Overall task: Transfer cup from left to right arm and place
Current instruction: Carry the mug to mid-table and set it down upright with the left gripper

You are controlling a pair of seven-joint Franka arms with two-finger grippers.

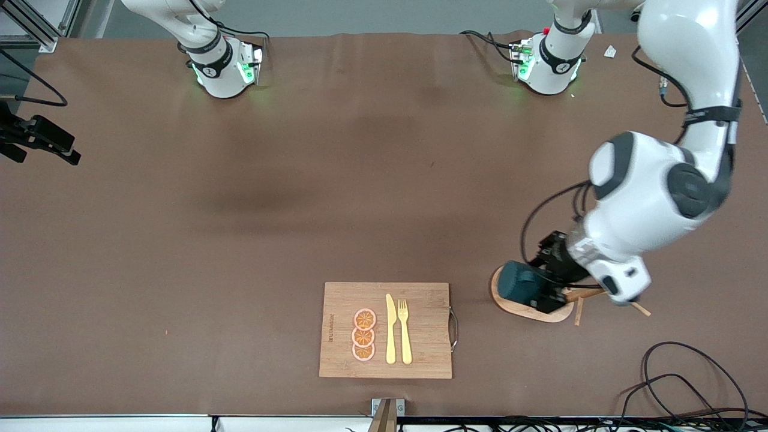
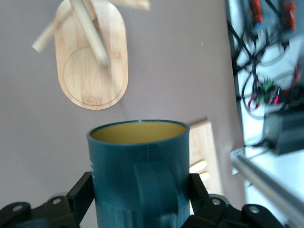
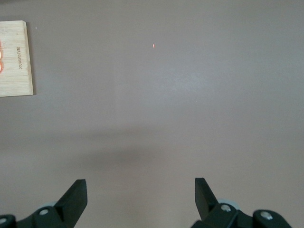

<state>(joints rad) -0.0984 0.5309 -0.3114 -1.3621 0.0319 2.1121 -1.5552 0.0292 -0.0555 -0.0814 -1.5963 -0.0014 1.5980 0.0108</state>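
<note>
The dark teal cup with a yellowish inside is held by my left gripper, high above the base of the wooden peg stand. In the left wrist view the black fingers press both sides of the cup, its handle facing the camera, so my left gripper is shut on it. The stand lies below, apart from the cup. My right gripper hangs open over bare table with nothing between its fingers; the front view shows its fingers at the far left edge.
A wooden cutting board lies near the front edge, carrying orange slices, a yellow knife and a fork; its corner shows in the right wrist view. Black cables loop at the left arm's end.
</note>
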